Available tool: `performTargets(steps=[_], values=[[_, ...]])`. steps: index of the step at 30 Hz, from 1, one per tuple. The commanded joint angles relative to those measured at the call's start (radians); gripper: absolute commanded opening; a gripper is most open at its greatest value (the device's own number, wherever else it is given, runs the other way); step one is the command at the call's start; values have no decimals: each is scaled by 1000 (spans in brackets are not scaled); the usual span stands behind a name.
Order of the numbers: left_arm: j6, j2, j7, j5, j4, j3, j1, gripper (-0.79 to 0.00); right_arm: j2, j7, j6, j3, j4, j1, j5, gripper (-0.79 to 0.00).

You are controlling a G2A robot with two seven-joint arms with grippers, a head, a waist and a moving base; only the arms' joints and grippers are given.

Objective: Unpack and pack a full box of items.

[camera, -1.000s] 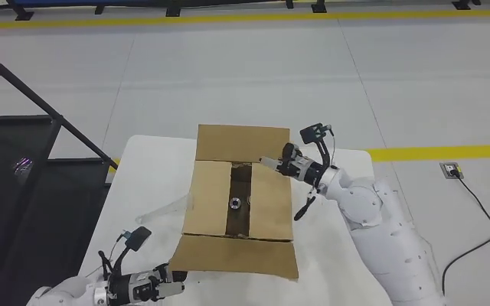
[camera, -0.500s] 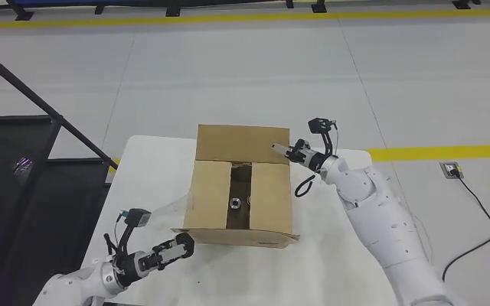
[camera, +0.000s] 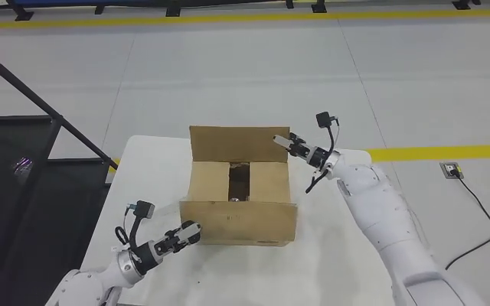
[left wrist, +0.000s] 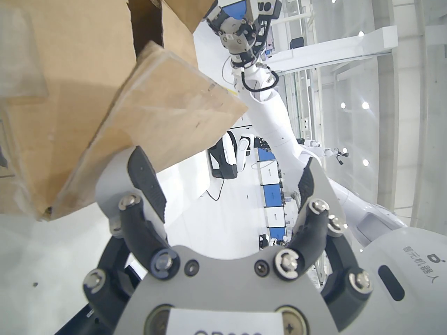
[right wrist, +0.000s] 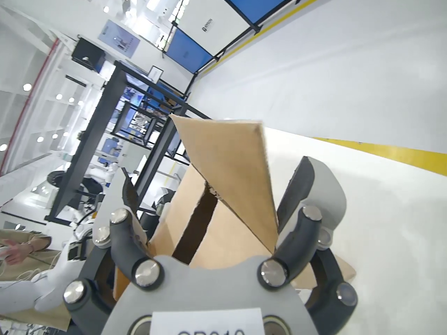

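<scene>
Left wrist view, item one: the left claw (left wrist: 223,167), its two fingers spread wide with nothing between them. We note the near flap (left wrist: 164,120) of the cardboard box (left wrist: 52,106) just beyond one dark pad (left wrist: 146,179). Whether pad and cardboard touch we cannot tell. The flap juts out from the box at a tilt, its free edge toward the claw.

Item two: the right claw (right wrist: 214,176), likewise wide open. The far flap (right wrist: 230,162) stands upright between its fingers, one edge close against a finger (right wrist: 297,193). The fingers are not closed on it.

Item three: the box, as we see it from the top view. It sits at about the middle of the white bench (camera: 153,176). The left claw is at its near left corner, low beside the raised near flap. The right claw is at the far right corner, at the tip of the far flap. Two side flaps (camera: 207,180) lie folded inward over the top with a dark slot between them. Inside we see a small shiny metal part.

Item four, surroundings: pale floor (camera: 230,69) round the bench, a yellow line (camera: 429,153) on it beyond the right arm, and a black frame (camera: 38,107) off the bench's left side.
</scene>
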Motion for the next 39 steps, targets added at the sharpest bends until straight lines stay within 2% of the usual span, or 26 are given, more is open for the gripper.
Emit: performTargets(steps=[1, 7, 12, 15, 23, 29, 34, 39], values=[[11, -2, 38, 49, -11, 14, -1, 0, 1, 34, -29, 7, 4, 1, 45, 0], [40, -9, 132, 187, -38, 51, -10, 0, 12, 191, -98, 31, -33, -21, 186, 0], [54, -15, 197, 306, -60, 86, -16, 0, 32, 349, -89, 54, -116, -51, 301, 0], [67, -19, 233, 365, -69, 107, -18, 0, 49, 424, -13, 51, -193, -73, 324, 0], [78, -27, 256, 389, -69, 134, -33, 0, 96, 610, 177, 59, -353, -135, 346, 0], [114, -34, 298, 448, -73, 151, -48, 0, 105, 588, 326, 42, -388, -157, 294, 0], [176, -43, 342, 513, -80, 184, -67, 0, 103, 583, 358, 28, -414, -182, 336, 0], [198, -49, 356, 553, -85, 206, -80, 0, 103, 609, 369, 11, -427, -201, 364, 0]])
